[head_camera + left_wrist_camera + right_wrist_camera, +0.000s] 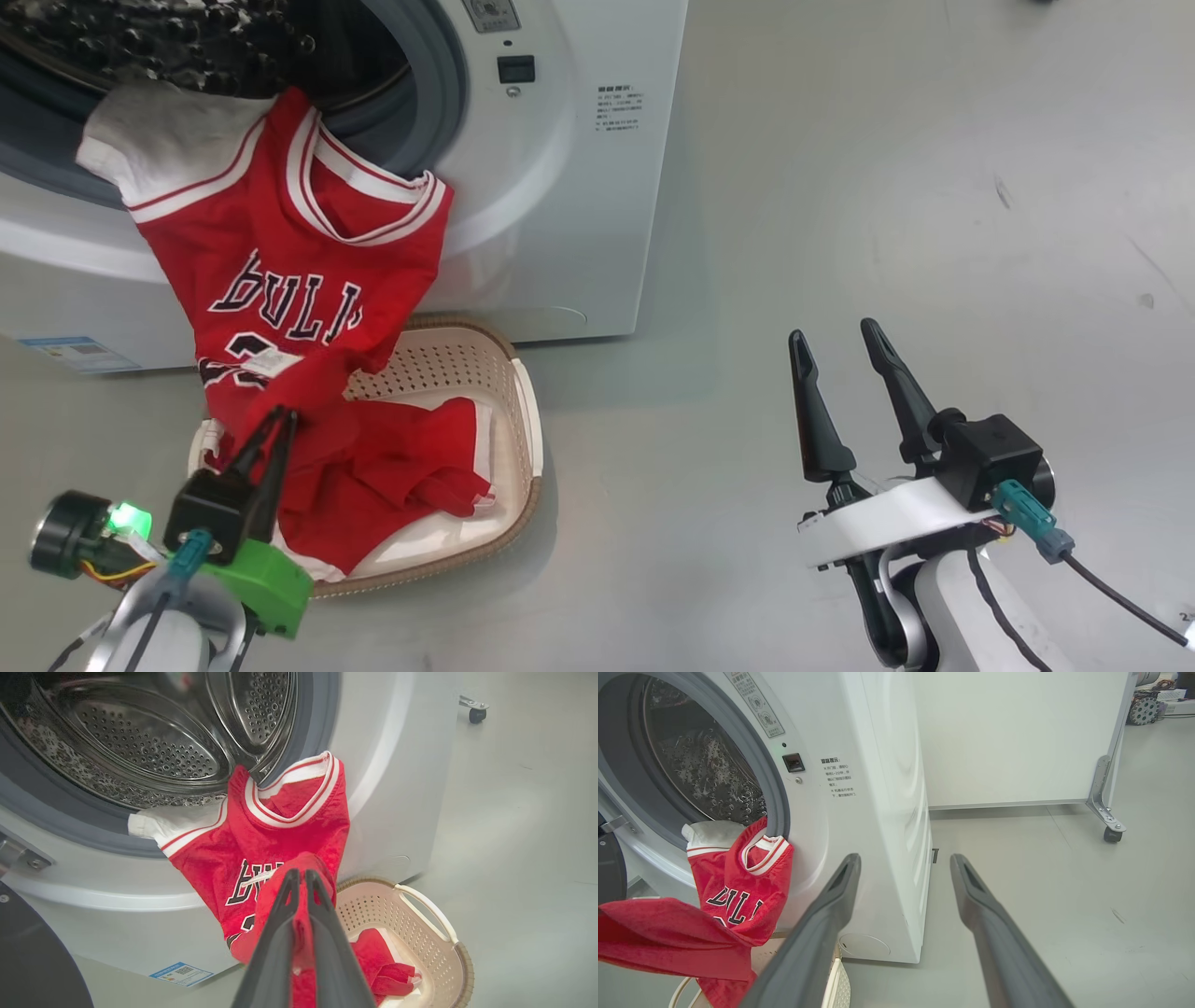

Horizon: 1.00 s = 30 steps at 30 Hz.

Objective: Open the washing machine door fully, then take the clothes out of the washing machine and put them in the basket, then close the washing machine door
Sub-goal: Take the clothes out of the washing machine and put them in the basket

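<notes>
The washing machine [560,187] stands with its steel drum [154,751] open. Its black-ringed door [28,961] is swung out at the left. A red jersey [280,271] hangs from the drum's mouth over the grey gasket, down toward the basket [448,359]. My left gripper [273,418] is shut on the jersey's lower end, just above the basket; red cloth shows pinched between its fingers [280,914]. More red clothes [392,467] lie in the basket [420,933]. My right gripper [834,331] is open and holds nothing, over the floor to the right of the machine [878,812].
Open grey floor [934,187] stretches to the right of the machine. Behind the machine stands a white panel [1008,742] on a caster [1111,834]. A blue sticker [182,973] marks the machine's lower front.
</notes>
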Tool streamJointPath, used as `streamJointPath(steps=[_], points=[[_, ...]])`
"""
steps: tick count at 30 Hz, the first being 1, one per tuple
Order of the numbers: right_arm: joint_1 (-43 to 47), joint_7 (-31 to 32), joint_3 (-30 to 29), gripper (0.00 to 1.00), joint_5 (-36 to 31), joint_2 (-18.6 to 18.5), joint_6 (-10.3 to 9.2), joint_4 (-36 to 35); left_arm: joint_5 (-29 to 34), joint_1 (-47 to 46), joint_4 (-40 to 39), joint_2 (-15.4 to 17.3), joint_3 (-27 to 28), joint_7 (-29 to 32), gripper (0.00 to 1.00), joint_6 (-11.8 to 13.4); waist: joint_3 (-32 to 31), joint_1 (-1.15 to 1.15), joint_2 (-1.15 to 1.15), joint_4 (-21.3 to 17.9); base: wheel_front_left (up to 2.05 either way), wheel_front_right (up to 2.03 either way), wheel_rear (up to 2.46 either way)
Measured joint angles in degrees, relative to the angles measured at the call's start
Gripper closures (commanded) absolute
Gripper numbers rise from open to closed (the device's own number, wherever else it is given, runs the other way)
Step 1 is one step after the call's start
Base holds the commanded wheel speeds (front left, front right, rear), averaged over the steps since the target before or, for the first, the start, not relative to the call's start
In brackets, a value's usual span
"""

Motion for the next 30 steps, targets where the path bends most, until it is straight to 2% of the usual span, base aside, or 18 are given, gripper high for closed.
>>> streamJointPath(steps=[13, 27, 30], points=[[-2.63, 0.0, 2.02, 0.0, -0.31, 0.01, -0.6, -1.66, 2.07, -4.3, 12.37, 2.56, -4.53, 6.47, 1.0, -0.49, 6.43, 0.0, 0.0, -3.14, 0.0, 0.0, 0.0], [-5.67, 0.0, 3.37, 0.0, -0.31, 0.01, -2.2, -4.71, 1.45, -14.24, 21.26, 5.66, -4.13, 10.1, 1.0, -0.93, 15.74, 0.0, 0.0, -8.37, 0.0, 0.0, 0.0], [-6.1, 0.0, 3.57, 0.0, -0.31, 0.02, -3.09, -5.45, 1.37, -16.51, 22.41, 6.09, -4.13, 10.17, 1.0, -0.93, 17.81, 0.0, 0.0, -9.54, 0.0, 0.0, 0.0]])
